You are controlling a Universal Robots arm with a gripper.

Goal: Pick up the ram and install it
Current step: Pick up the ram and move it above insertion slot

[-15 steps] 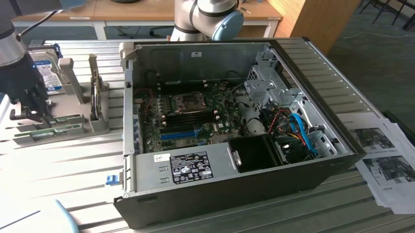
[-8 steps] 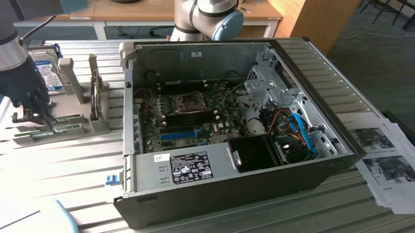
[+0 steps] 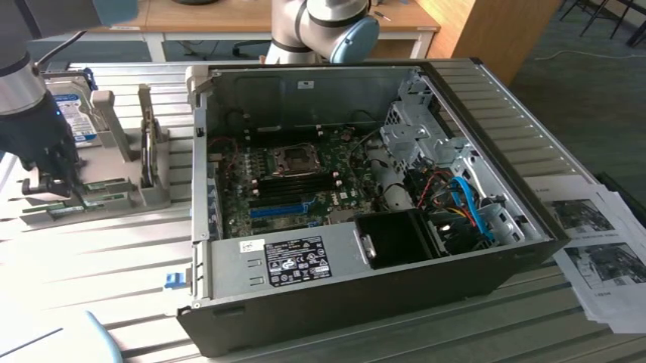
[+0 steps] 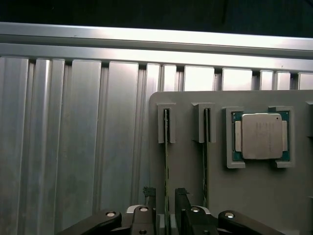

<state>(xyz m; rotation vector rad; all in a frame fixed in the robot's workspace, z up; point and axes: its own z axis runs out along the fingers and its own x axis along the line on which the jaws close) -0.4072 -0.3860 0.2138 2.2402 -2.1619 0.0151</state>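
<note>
Ram (image 4: pixel 166 161) between the fingers of my partly open tool (image 4: pixel 165 198), not gripped.
I see it standing on edge in a slot of the grey holder (image 4: pixel 254 196) on the slatted counter (image 4: pixel 83 147), its long axis running straight away from the tool. A second stick (image 4: pixel 206 156) stands parallel just beside it. Both near ends are cut off, and I can't make out the chips.

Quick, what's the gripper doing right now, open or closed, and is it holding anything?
Gripper: open, straddling the ram that stands on edge in the grey holder, not clamped on it.
</note>
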